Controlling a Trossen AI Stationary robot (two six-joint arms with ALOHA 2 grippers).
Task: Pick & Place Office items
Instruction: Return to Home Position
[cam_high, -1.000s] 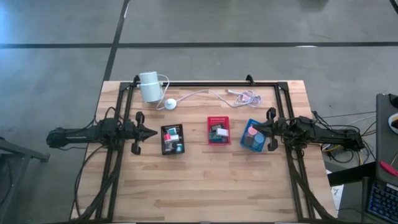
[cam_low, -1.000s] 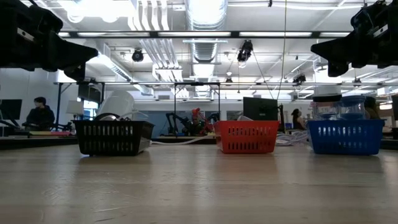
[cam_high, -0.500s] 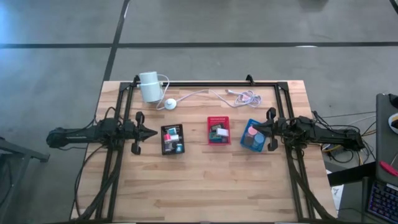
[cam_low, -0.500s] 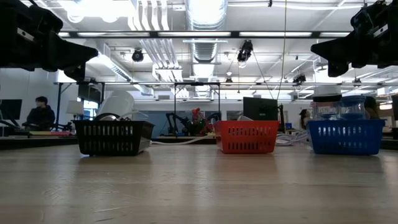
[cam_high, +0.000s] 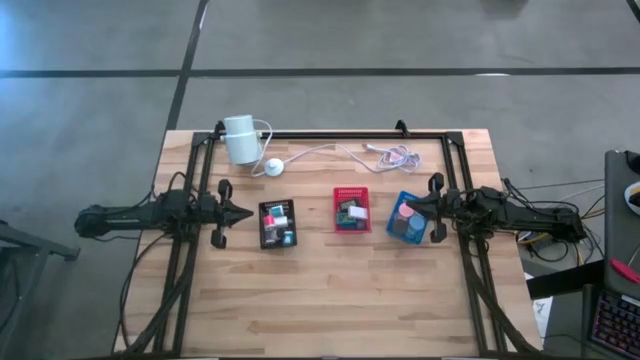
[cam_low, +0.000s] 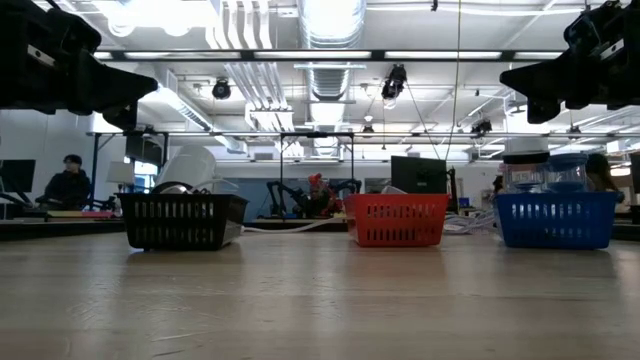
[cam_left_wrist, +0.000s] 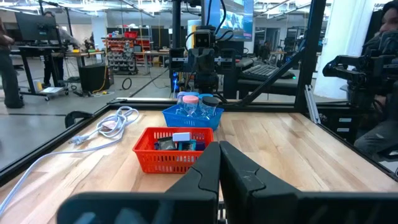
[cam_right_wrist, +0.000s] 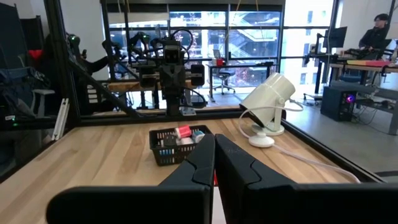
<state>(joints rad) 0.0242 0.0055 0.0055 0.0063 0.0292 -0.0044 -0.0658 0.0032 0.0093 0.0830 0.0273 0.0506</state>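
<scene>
The office items lie sorted in three small trays in a row across the table's middle: a black tray (cam_high: 277, 223) with white, pink and dark pieces, a red tray (cam_high: 351, 210) with dark and white pieces, a blue tray (cam_high: 406, 219) with pastel round discs. My left gripper (cam_high: 249, 213) hovers shut just left of the black tray, pointing right, holding nothing. My right gripper (cam_high: 403, 207) hovers shut above the blue tray, pointing left. In the left wrist view the red tray (cam_left_wrist: 170, 149) and blue tray (cam_left_wrist: 193, 112) stand ahead of the shut fingers (cam_left_wrist: 219, 163).
A white cylinder device (cam_high: 241, 138) stands near the far left edge, its white cable (cam_high: 345, 152) trailing right along the far edge. The near half of the wooden table (cam_high: 330, 295) holds nothing. People sit at desks in the room beyond.
</scene>
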